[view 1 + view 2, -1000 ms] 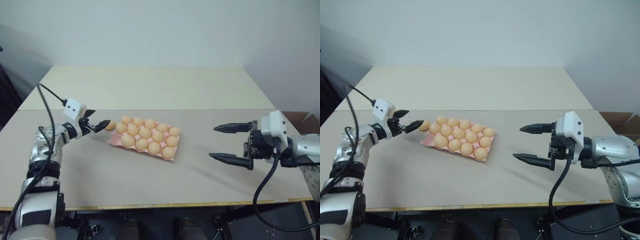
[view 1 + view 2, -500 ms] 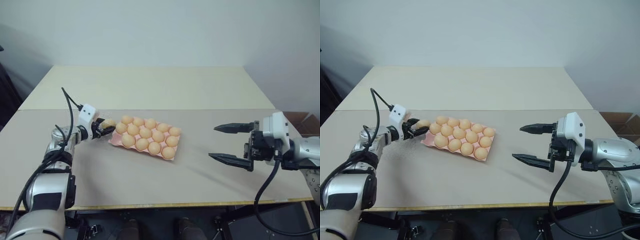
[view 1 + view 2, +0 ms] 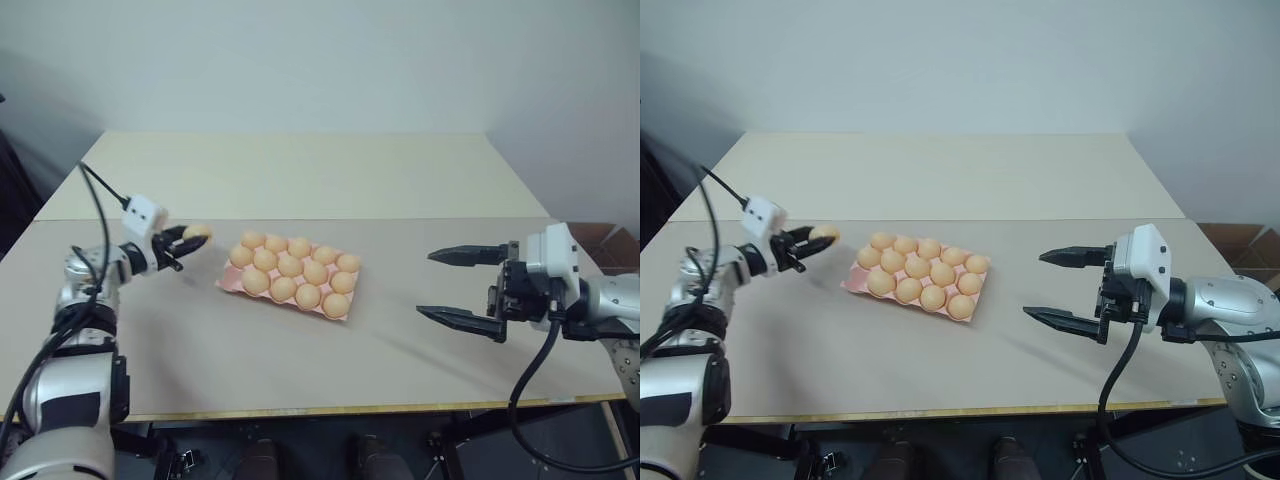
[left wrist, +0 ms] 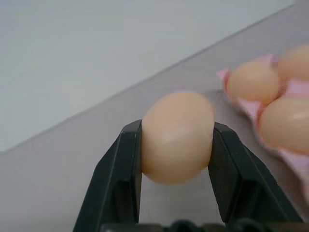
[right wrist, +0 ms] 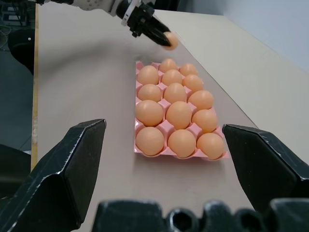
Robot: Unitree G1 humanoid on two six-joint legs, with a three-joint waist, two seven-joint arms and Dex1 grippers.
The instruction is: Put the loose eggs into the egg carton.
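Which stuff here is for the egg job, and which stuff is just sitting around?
For the job:
- egg squeezed in the left gripper
- pink egg carton with eggs in all but one cup

Just there:
- table
- cardboard box beside the table
- right gripper, open, holding nothing

beige table [image 3: 300, 350], second paler table [image 3: 300, 175] behind, cardboard box [image 3: 605, 240] at right

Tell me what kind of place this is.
Probably a robot test room or lab, not a kitchen: bare beige tables against a plain white wall, with just a pink egg carton on top.
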